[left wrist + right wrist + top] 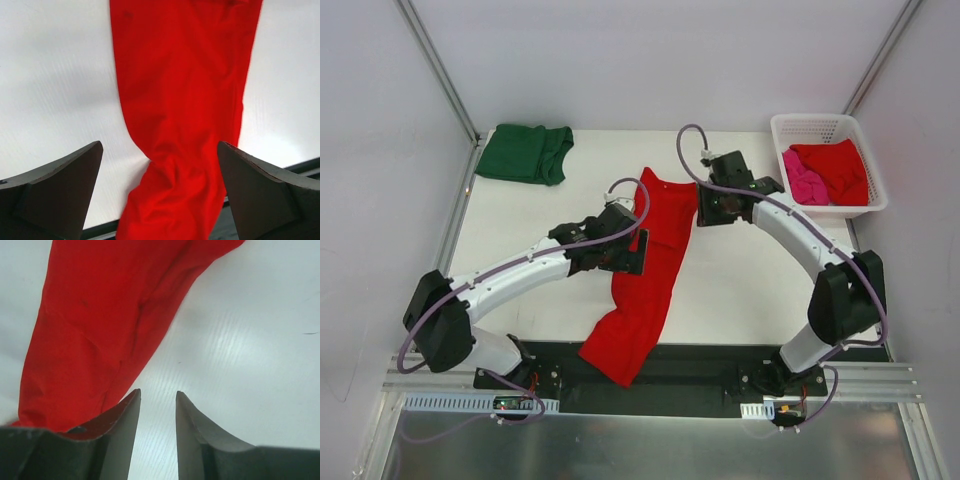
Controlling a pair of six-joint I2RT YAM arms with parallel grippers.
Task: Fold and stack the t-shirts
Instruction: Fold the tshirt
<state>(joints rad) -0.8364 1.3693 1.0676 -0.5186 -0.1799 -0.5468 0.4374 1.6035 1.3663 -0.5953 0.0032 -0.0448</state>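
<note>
A bright red t-shirt (645,275) lies as a long narrow strip down the table's middle, its lower end hanging over the front edge. My left gripper (632,252) hovers over its left side, wide open; in the left wrist view the red t-shirt (185,100) runs between the spread fingertips (80,165), untouched. My right gripper (705,212) sits by the shirt's upper right edge, partly open with only bare table in the gap (157,397); the red t-shirt (100,325) lies just left of it. A dark green t-shirt (525,153) lies folded at the back left.
A white lattice basket (810,125) at the back right holds another red t-shirt (837,168) and a pink one (803,184). A black rail (720,365) runs along the table's front edge. Frame posts stand at both back corners.
</note>
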